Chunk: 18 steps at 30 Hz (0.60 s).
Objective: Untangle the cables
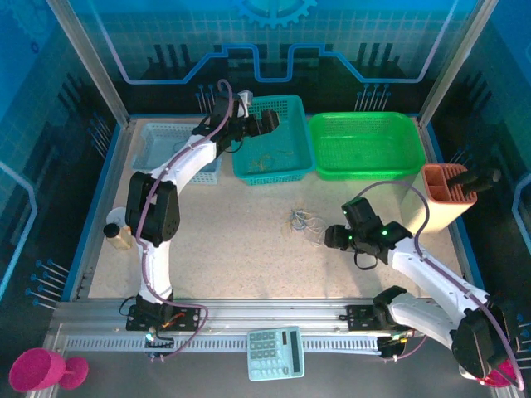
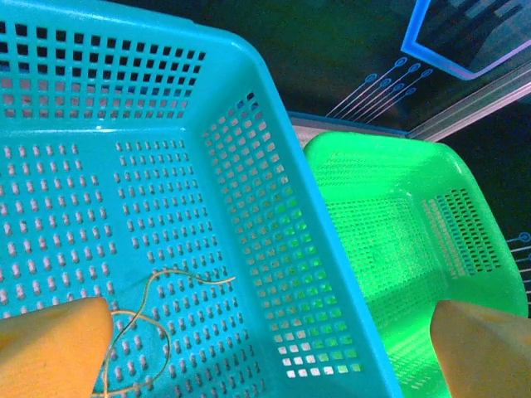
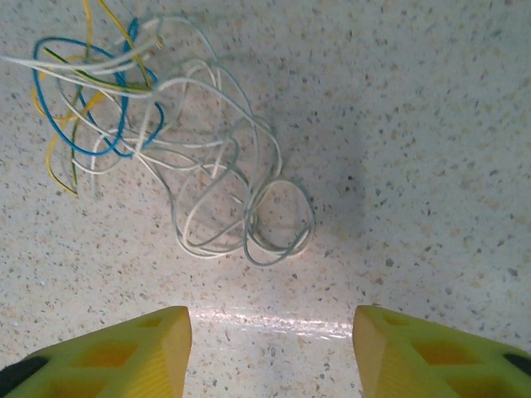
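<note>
Several white, blue, yellow cables [image 3: 178, 145] lie seemingly knotted; left pincer [image 2: 265, 352] and right pincer [image 3: 270, 332] gape empty.

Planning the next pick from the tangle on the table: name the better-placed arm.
Right. The right pincer, open, hovers just short of the tangle; the left pincer is away over the teal basket.

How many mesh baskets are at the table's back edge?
3, in a row: pale blue basket on the left, teal basket in the middle holding a loose cable, green basket on the right.
</note>
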Tool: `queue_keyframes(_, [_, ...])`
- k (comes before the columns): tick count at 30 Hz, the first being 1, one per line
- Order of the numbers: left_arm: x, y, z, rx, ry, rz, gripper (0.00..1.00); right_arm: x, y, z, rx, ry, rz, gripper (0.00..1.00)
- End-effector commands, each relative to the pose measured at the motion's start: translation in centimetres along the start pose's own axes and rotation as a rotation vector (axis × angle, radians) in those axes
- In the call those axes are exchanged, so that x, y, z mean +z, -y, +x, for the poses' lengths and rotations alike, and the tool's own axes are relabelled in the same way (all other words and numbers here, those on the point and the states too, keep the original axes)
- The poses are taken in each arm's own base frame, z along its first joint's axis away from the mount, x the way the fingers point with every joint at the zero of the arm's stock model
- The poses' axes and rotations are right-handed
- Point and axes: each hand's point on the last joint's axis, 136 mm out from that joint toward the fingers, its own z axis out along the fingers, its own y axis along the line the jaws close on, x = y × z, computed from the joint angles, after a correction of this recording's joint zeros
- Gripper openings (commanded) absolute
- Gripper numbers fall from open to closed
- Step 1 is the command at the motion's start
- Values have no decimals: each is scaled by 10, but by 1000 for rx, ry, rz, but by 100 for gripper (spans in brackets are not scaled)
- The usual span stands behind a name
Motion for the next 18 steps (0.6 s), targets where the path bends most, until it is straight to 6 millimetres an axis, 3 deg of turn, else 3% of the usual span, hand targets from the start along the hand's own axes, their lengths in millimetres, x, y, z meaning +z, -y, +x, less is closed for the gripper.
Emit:
queue_keyframes(1, [-36, 35, -21, 50, 32, 67, 99, 6, -3, 9, 33, -31, -38, 51])
queue_keyframes(12, [-71, 71, 68, 16, -55, 153, 99, 27, -6, 14, 40, -69, -54, 40])
queue_keyframes(18, [-90, 82, 93, 15, -64, 183, 99, 32, -5, 11, 45, -71, -53, 37])
